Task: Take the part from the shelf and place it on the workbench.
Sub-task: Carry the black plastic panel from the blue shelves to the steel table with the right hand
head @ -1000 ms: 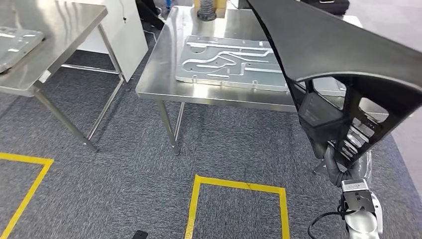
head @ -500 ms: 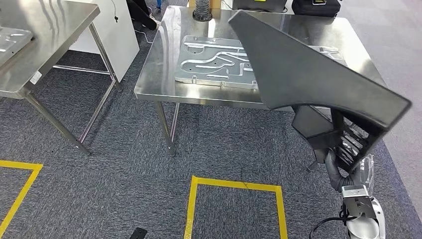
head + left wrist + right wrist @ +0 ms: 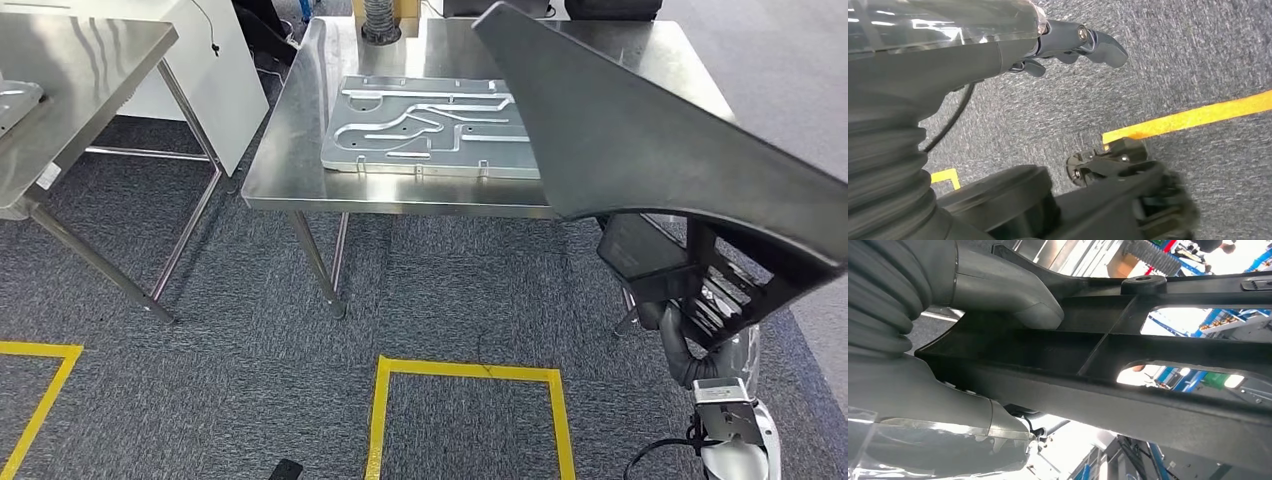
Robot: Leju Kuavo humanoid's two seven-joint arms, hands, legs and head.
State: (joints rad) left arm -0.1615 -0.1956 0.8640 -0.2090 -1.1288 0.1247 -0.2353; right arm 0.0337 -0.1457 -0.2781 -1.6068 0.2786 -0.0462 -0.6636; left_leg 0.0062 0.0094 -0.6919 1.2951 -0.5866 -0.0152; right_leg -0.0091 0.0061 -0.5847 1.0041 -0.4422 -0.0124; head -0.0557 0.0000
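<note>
I see grey carpet [image 3: 200, 330] with yellow tape lines [image 3: 465, 372] across the floor ahead of me. On it stands a steel workbench [image 3: 290, 150], and a second steel table [image 3: 80, 60] stands off to its left. A flat grey metal plate [image 3: 420, 135] with pressed grooves lies on the workbench top. The black plastic part [image 3: 640, 150] is up in the air on my right side, a broad dark panel tilted over the right end of the workbench and not resting on it, with a ribbed, slotted frame at its lower end. My right hand [image 3: 998, 300] grips that frame: in the right wrist view the grey thumb lies on one face of a black rib and the rest of the hand wraps the other side. My left hand [image 3: 1073, 42] hangs over the carpet, holding nothing, its dark fingers open.
</note>
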